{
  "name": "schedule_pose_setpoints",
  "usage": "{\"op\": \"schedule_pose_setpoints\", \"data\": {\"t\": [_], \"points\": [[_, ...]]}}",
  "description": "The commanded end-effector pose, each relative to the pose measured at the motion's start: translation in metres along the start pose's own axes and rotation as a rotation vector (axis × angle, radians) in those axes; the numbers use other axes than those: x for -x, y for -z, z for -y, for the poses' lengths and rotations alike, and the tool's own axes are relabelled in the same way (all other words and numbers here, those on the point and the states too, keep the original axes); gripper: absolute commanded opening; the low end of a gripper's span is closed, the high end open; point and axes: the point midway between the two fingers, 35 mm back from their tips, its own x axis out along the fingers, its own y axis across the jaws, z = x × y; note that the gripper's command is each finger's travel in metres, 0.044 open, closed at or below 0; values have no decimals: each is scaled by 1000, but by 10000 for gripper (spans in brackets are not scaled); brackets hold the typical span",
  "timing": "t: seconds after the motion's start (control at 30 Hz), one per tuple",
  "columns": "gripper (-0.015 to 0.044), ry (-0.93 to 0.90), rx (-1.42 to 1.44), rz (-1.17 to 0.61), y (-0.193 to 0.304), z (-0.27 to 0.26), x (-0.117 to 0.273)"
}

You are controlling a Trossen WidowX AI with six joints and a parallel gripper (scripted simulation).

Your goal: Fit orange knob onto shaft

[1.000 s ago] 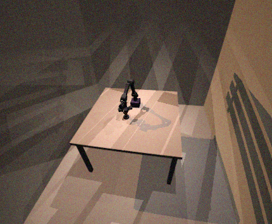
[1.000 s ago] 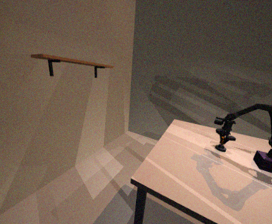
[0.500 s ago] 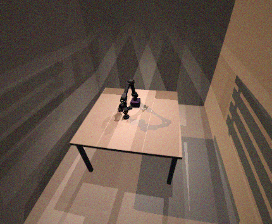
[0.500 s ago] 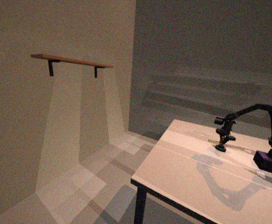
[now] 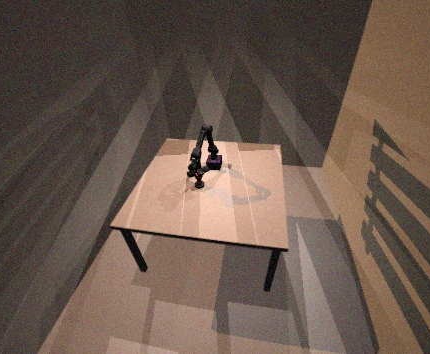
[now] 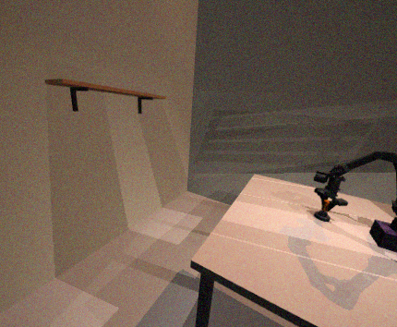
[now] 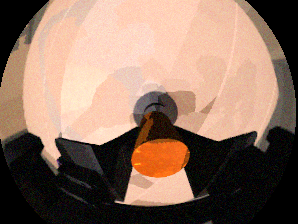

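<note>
The orange knob is between the fingers of my gripper, which is shut on it. In the wrist view its bright round top faces the camera and its darker side runs down towards the pedestal. The dark round pedestal stands on the table just below the knob. The knob's lower end overlaps the pedestal in the wrist view. The knob's hole is hidden underneath. The shaft and its flat side cannot be made out, nor whether knob and shaft touch.
The arm's purple base block sits on the wooden table, behind the pedestal in the top view. A wall shelf is far from the arm. Shadows of the arm fall across the table.
</note>
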Motion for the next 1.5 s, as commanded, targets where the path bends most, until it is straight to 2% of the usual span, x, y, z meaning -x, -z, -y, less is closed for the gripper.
{"op": "schedule_pose_setpoints", "data": {"t": [0.0, 0.53, 0.8, 1.47], "points": [[0, 7, 12, 1, 1, 0, 0], [0, 7, 12, 1, -1, 3, 4], [0, 7, 222, 0, -5, 7, 4], [0, 7, 230, 0, -6, 8, 4]]}}
